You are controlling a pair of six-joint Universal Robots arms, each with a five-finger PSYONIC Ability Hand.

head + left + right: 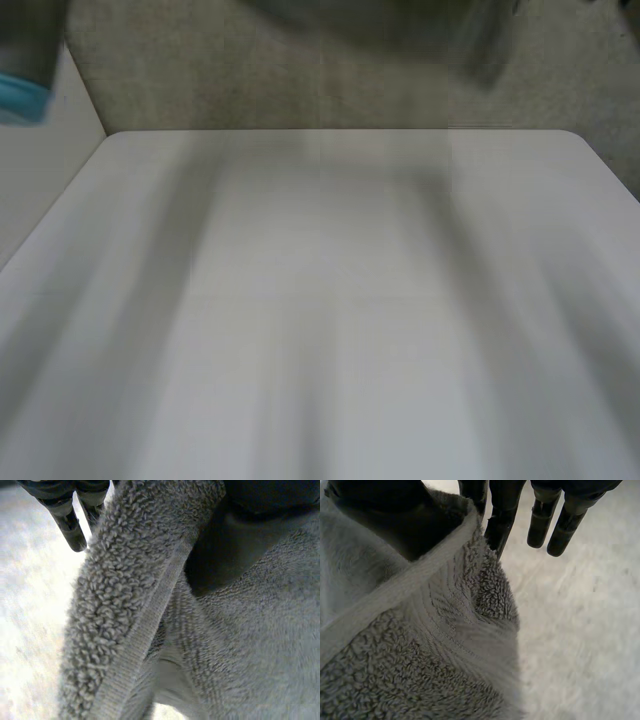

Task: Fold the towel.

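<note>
Two black hands hold one grey terry towel point(125, 605): the left hand point(67, 522) pinches its hemmed edge between fingers and thumb, and the right hand point(502, 525) clamps another hem likewise. Across the lower frame lies a white table point(320, 300), with a light-blue arm cap point(20, 95) at upper left.

Head view: set high behind the arms, facing down and forward over the flat white table point(330, 300) to its far edge.
Left wrist view: looks along the black left hand point(67, 522), very near the grey terry towel point(125, 605).
Right wrist view: looks along the black right hand point(545, 520), equally near.
Shared by both wrist views: the same grey terry towel point(420, 655).
</note>
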